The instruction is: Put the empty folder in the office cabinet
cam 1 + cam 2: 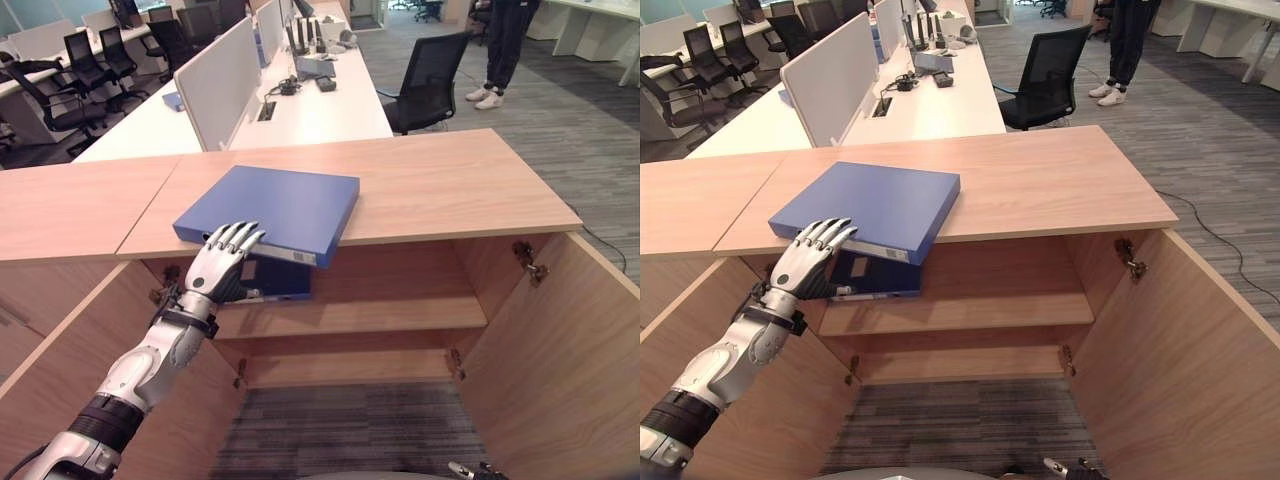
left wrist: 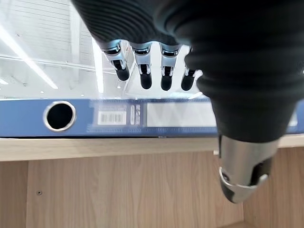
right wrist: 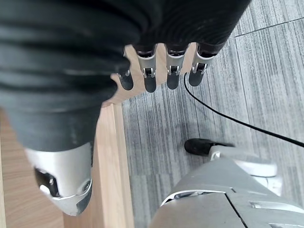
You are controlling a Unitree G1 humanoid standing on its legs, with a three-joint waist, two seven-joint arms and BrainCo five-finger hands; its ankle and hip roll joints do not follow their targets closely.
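A blue folder (image 1: pixel 275 210) lies flat on the wooden cabinet top (image 1: pixel 450 190), its spine (image 2: pixel 166 116) overhanging the front edge. My left hand (image 1: pixel 215 265) is at that near edge, open. Its straight fingers (image 2: pixel 145 76) reach over the folder's top while the thumb (image 2: pixel 242 171) sits below the spine. The cabinet stands open under it, and a second blue folder (image 1: pixel 280 282) lies on the upper shelf (image 1: pixel 380 315) right behind my left hand. My right hand (image 3: pixel 149 76) hangs low beside the cabinet's right door, fingers straight, holding nothing.
Both cabinet doors swing out toward me, the left door (image 1: pixel 60 370) and the right door (image 1: pixel 570 360). Behind the cabinet are white desks (image 1: pixel 310 110) with a divider panel (image 1: pixel 215 85), a black office chair (image 1: pixel 430 90) and a standing person's legs (image 1: pixel 500 50).
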